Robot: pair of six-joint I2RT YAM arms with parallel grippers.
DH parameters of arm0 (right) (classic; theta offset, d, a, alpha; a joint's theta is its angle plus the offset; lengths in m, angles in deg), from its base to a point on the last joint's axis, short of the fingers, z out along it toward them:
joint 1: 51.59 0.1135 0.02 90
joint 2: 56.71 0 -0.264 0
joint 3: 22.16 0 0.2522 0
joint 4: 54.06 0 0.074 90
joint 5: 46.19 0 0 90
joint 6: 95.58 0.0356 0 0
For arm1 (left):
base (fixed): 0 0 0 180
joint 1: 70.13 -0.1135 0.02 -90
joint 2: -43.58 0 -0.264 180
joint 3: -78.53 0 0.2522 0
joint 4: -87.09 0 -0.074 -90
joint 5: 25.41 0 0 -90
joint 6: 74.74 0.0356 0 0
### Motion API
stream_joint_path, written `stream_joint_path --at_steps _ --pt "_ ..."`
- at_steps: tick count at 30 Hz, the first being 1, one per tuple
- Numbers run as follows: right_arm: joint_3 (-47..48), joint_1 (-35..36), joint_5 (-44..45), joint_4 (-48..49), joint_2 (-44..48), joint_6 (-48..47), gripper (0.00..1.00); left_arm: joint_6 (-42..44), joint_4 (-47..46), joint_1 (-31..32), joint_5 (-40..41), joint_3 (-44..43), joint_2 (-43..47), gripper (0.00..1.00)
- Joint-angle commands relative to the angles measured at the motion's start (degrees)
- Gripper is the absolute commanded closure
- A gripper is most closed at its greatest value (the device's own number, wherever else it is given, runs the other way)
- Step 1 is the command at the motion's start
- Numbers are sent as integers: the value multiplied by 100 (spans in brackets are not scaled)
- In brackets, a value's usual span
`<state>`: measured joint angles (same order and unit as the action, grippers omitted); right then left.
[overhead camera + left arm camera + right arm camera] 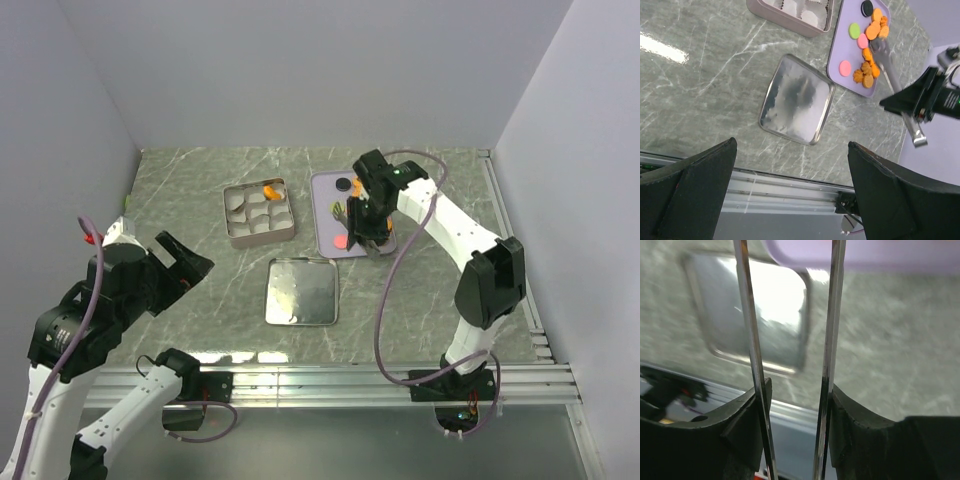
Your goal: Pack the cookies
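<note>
The cookies (871, 31) lie in a heap on the lavender tray (840, 47): mostly orange, with pink, green and black ones. One orange cookie (270, 190) sits in a back cup of the open tin (259, 212). My right gripper (368, 222) is part open, holding metal tongs (890, 65), whose tips reach down among the orange cookies on the tray. In the right wrist view the tongs' two arms (751, 340) stand apart between my fingers. My left gripper (792, 200) is open and empty, raised over the table's near left edge.
The tin's lid (300, 291) lies upside down, silver side up, in front of the tin. The tin holds several white paper cups. Grey walls close in the table on three sides. A metal rail runs along the near edge.
</note>
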<state>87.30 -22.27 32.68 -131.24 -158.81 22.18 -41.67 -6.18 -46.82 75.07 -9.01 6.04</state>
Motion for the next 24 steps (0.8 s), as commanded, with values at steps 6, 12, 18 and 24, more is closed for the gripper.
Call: stream_joint_path --at_steps 6,12,18,24 --pt "-772 310 507 -408 666 -237 45 -117 -494 -28 -292 294 107 1" --pt "-641 600 700 -531 359 -219 44 -196 -529 -28 -345 408 212 0" --pt "-395 707 981 -689 -28 -158 44 -266 -415 -28 -301 452 396 1" --pt "-315 759 1034 -707 -354 -193 44 -301 -292 -28 -213 461 511 0"
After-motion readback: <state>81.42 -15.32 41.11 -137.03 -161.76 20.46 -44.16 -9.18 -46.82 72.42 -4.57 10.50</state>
